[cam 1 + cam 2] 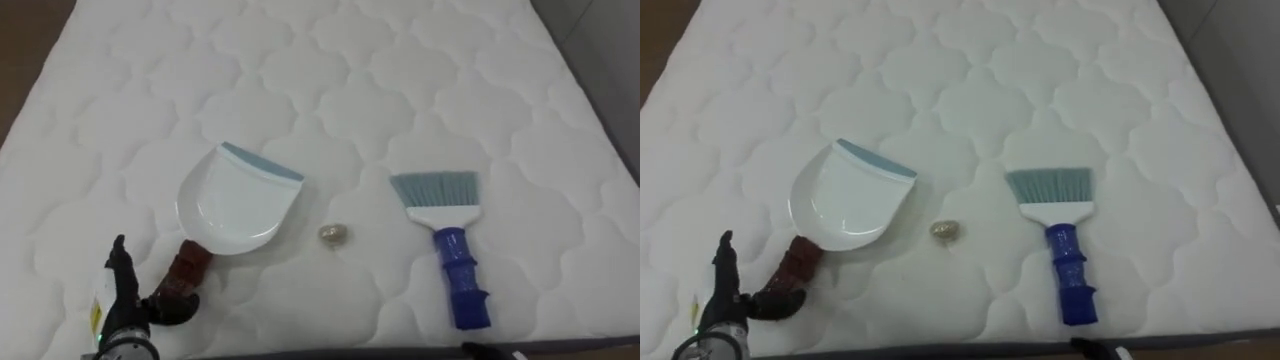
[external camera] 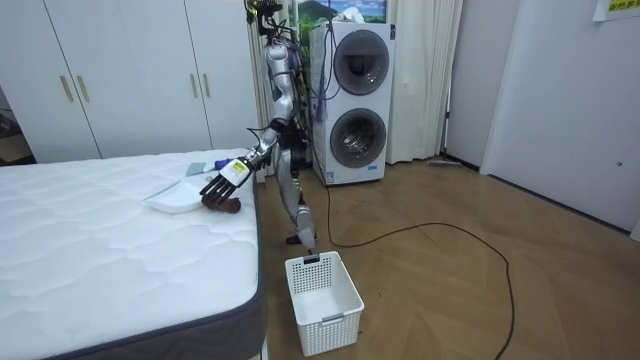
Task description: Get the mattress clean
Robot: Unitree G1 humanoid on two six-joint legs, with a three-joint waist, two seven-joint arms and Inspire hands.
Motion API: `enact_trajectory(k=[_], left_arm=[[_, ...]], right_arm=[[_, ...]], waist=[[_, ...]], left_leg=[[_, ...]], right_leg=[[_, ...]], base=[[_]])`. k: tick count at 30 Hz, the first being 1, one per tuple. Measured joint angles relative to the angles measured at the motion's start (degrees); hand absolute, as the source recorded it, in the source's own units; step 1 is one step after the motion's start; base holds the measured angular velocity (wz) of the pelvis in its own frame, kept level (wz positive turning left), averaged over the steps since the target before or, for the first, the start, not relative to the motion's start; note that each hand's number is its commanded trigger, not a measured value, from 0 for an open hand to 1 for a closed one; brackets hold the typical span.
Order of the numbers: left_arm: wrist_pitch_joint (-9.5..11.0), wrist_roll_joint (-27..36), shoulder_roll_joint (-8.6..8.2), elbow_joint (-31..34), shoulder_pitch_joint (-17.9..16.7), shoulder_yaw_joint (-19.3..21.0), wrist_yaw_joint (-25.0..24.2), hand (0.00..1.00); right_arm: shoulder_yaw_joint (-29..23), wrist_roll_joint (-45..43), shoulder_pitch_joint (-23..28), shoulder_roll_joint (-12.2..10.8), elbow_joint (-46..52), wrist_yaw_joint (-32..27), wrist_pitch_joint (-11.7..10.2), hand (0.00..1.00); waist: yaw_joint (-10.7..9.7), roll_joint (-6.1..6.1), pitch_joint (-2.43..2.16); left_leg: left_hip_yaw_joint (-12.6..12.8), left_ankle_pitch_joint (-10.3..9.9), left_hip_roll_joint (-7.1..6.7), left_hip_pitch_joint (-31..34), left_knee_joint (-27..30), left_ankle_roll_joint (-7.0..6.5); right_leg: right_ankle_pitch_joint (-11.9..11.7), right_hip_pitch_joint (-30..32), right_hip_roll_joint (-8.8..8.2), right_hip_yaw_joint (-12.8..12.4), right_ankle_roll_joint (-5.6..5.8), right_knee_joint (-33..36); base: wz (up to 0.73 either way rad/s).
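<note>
Bed mattress [image 1: 330, 70], white and quilted, carries 3 things near its close edge. Nearest, at lower left, the left hand [image 1: 125, 305] has its fingers spread and straight, the thumb reaching to the end of the red-brown handle [image 1: 187, 268] of the white dustpan [image 1: 235, 205]. At the lower edge, just below the brush [image 1: 452, 240], shows a dark sliver of the right hand [image 1: 488, 351]; whether it is open or closed cannot be told. The brush lies flat, blue grip toward the robot, grey-blue bristles away. Between brush and dustpan sits 1 small crumpled scrap [image 1: 333, 234], touching neither. In the room view the robot stands bent at the bed's side, a white basket [image 2: 322, 295] on the floor by its feet.
</note>
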State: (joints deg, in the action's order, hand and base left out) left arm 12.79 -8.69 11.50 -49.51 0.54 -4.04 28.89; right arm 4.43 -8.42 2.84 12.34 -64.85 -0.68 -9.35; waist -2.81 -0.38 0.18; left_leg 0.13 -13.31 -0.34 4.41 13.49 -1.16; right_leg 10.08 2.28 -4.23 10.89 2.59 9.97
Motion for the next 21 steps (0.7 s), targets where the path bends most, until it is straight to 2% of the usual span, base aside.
enact_trajectory(k=[8,10,15,17,18,19,20,21], left_arm=[[-0.12,0.12,0.23,-1.34,3.88,-1.69,-2.27,0.00],[-0.47,0.14,0.23,-3.71,5.20,-1.99,-3.12,0.00],[-1.66,0.12,0.23,-4.42,6.02,-2.91,-3.82,0.00],[-1.82,0.19,0.23,-4.52,6.35,-2.91,-4.36,0.00],[-1.82,0.18,0.20,-4.95,6.50,-2.96,-4.66,0.00],[-1.84,0.13,0.11,-6.12,7.05,-3.08,-4.90,0.00],[-1.87,0.14,0.27,-6.59,7.23,-2.99,-4.92,0.00],[-1.92,0.06,0.86,-7.38,7.55,-2.32,-4.81,0.00]], right_arm=[[1.17,0.16,-1.59,0.68,-0.09,-1.65,0.04,0.00],[1.70,1.36,-1.95,0.84,-0.03,-2.29,0.11,0.00],[2.34,2.34,-2.51,0.96,-0.04,-4.31,0.13,0.00],[2.34,2.16,-3.29,1.01,-0.82,-4.66,0.20,0.00],[2.47,1.96,-4.24,1.02,-1.96,-4.88,0.22,0.00],[2.85,2.09,-4.62,1.07,-2.27,-5.49,0.20,0.00],[3.44,2.39,-4.68,0.85,-2.28,-5.85,0.11,0.00],[5.19,3.26,-5.65,0.47,-2.12,-6.34,-0.06,0.00]], waist=[[0.01,0.36,0.38],[-0.01,0.53,0.47],[-0.02,0.64,0.55],[-0.09,0.64,0.55],[-0.07,0.90,0.74],[0.15,1.44,1.32],[0.42,1.47,1.43],[1.22,0.46,1.49]], left_leg=[[-0.02,0.11,0.26,2.12,-0.01,0.16],[-0.19,0.17,0.45,2.89,-0.02,0.27],[-0.36,0.26,0.68,4.57,-0.03,0.44],[-0.76,0.27,0.71,4.90,-0.04,0.44],[-2.17,0.30,0.90,4.67,-0.06,0.45],[-5.59,0.35,1.73,4.16,-0.13,0.51],[-7.53,0.35,1.87,4.21,-0.08,0.52],[-8.57,0.25,1.88,4.85,0.30,0.70]], right_leg=[[-0.13,2.12,0.28,-0.12,-0.21,-0.07],[-0.18,2.93,0.46,-0.09,-0.28,0.00],[-0.19,4.75,0.71,0.08,-0.31,0.13],[-0.19,5.33,0.72,0.16,-0.31,0.47],[-0.18,6.61,0.86,0.49,-0.31,2.43],[0.73,9.13,1.46,0.22,-1.43,6.00],[0.60,10.65,2.55,-1.16,-2.26,5.79],[-3.78,13.32,4.52,-3.51,-4.76,0.93]], base=[[0.00],[0.00],[0.00],[-0.04],[-0.28],[-0.39],[-0.63],[-0.33]])
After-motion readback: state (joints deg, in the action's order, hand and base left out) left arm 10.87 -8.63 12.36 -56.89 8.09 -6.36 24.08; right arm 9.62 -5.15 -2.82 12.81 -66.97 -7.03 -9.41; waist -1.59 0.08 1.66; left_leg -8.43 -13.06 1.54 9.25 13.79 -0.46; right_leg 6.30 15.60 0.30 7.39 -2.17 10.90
